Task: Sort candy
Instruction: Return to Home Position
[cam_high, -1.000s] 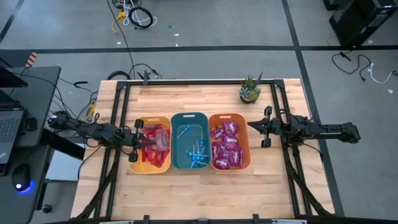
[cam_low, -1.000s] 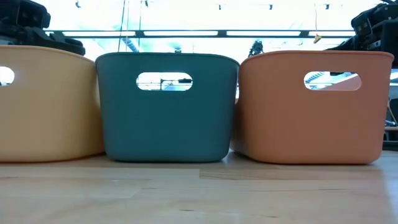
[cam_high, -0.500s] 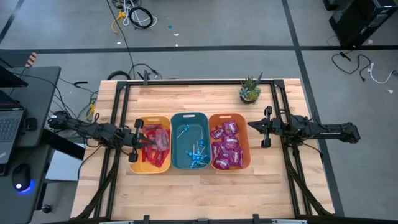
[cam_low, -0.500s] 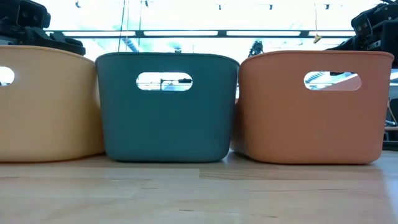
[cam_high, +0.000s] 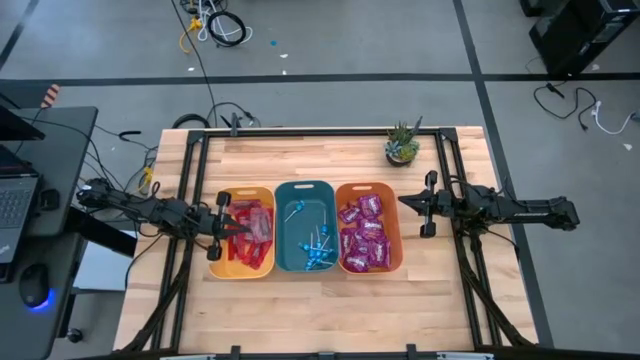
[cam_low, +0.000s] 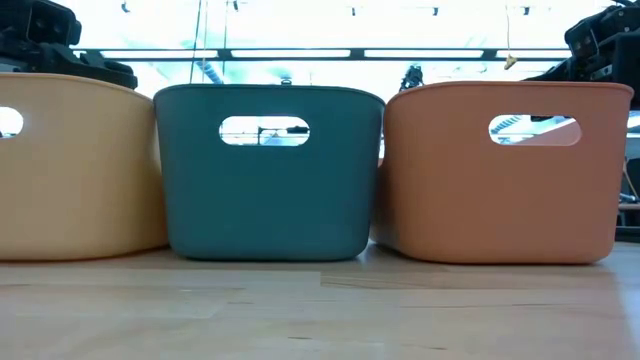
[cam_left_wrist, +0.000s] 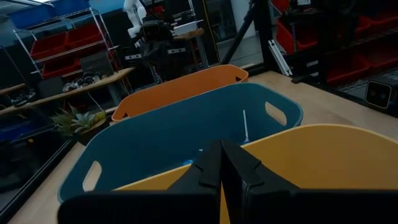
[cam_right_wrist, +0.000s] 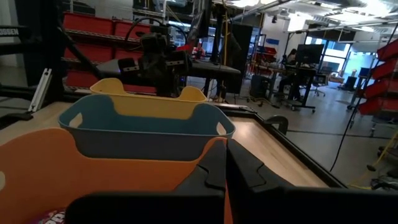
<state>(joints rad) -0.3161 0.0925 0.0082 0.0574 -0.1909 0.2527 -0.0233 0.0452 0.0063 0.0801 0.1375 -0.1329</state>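
Note:
Three bins stand side by side mid-table. The yellow bin (cam_high: 243, 231) holds flat red packets (cam_high: 252, 226). The teal bin (cam_high: 305, 226) holds blue lollipops (cam_high: 318, 250) on white sticks. The orange bin (cam_high: 369, 227) holds shiny purple packets (cam_high: 365, 234). My left gripper (cam_high: 236, 226) is shut and points level over the yellow bin's left rim; its fingers (cam_left_wrist: 222, 163) have nothing between them. My right gripper (cam_high: 403, 201) is shut and points level just right of the orange bin's rim, with nothing between its fingers (cam_right_wrist: 225, 155).
A small potted plant (cam_high: 402, 146) stands at the table's far right. Black frame rails (cam_high: 190, 180) run along both sides of the table. Bare wood lies in front of the bins (cam_low: 320, 310) and behind them. A desk with a laptop (cam_high: 15, 200) stands to the left.

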